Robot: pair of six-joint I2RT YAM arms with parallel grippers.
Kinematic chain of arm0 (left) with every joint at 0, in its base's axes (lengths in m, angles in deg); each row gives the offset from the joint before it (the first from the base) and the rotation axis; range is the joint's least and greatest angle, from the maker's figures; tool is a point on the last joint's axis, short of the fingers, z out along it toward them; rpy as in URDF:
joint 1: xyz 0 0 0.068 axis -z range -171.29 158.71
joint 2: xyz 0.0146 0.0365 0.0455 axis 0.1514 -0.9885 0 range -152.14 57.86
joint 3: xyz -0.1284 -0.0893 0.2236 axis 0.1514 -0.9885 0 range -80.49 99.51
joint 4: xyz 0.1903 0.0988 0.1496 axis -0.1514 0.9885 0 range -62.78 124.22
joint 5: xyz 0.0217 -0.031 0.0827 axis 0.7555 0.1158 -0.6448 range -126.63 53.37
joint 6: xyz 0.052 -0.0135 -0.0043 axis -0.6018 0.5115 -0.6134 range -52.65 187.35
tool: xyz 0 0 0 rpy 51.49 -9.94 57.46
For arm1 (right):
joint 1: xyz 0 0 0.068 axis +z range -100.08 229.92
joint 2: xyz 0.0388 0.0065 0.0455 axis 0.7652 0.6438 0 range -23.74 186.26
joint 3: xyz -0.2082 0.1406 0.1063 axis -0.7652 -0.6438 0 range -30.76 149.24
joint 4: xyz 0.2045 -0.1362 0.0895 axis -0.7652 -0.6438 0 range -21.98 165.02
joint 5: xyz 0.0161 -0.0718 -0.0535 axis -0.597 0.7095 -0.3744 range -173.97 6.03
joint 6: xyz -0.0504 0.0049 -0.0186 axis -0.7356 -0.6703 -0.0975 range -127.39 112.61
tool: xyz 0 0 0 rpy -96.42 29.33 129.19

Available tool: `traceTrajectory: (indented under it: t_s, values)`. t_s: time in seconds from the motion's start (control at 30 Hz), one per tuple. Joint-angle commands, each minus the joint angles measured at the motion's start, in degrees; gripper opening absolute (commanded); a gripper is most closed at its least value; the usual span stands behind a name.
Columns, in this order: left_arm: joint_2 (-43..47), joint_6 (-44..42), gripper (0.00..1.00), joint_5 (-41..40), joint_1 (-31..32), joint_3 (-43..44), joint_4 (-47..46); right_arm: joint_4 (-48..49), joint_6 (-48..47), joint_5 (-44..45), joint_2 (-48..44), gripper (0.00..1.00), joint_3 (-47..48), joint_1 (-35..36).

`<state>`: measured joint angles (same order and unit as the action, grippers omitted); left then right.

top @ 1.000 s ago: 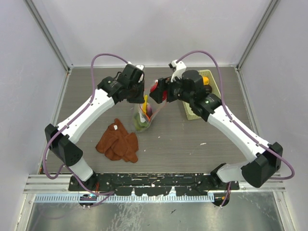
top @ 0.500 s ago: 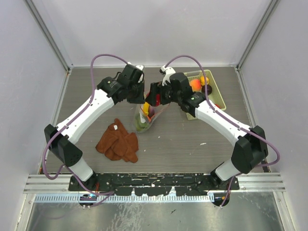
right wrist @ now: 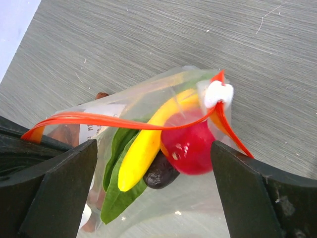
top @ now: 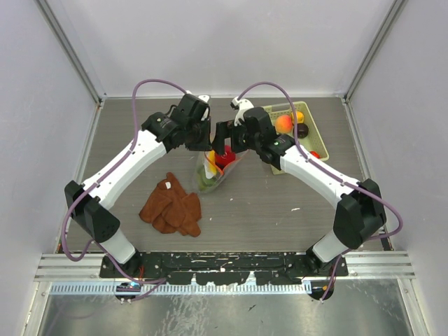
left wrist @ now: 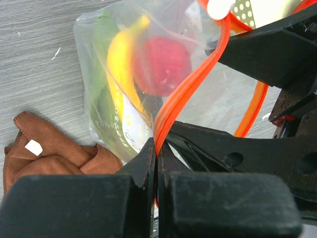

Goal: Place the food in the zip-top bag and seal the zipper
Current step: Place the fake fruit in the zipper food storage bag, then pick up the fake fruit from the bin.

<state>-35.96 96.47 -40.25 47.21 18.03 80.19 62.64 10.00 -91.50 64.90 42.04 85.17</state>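
Note:
The clear zip-top bag (top: 210, 175) stands mid-table with its mouth held up. My left gripper (top: 205, 145) is shut on the orange-red zipper (left wrist: 171, 106) at the bag's rim. My right gripper (top: 222, 143) hangs open and empty just above the bag's mouth (right wrist: 153, 146). Inside the bag lie a red apple (right wrist: 193, 144), a yellow banana (right wrist: 146, 146), a dark purple piece (right wrist: 161, 173) and green leaves (right wrist: 115, 198). The zipper's white end tab (right wrist: 219, 93) sits above the apple. A peach (top: 283, 124), another dark piece (top: 302, 130) and an orange-yellow piece (top: 299, 116) lie in the basket.
The pale green slotted basket (top: 320, 140) stands at the back right, behind my right arm. A rust-brown cloth (top: 171, 205) lies crumpled at the front left of the bag, and it also shows in the left wrist view (left wrist: 47, 148).
My right gripper carried the red apple left and down to the bag's mouth and opened. The apple now lies inside the bag. My left gripper has kept its hold on the zipper.

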Motion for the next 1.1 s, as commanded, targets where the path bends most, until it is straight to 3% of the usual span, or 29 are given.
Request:
traceTrajectory:
  t_s: [0.0,0.33,0.6,1.07]
  values:
    - [2.74,0.24,0.00,0.43,-0.29,0.18,-2.45,2.77,0.02,1.33,-2.11,1.00,0.54,0.09]
    - [2.78,0.41,0.00,-0.65,-0.31,0.31,-1.85,-4.52,-1.18,2.48,-7.81,0.99,4.25,0.09]
    - [3.02,0.37,0.00,-1.08,-0.30,0.44,-1.56,-13.42,-1.14,9.07,-13.67,0.98,4.73,-0.65]
    - [3.76,0.10,0.00,-2.20,-0.35,-0.19,-1.20,-21.03,0.43,12.95,-14.17,0.98,-1.02,-20.05]
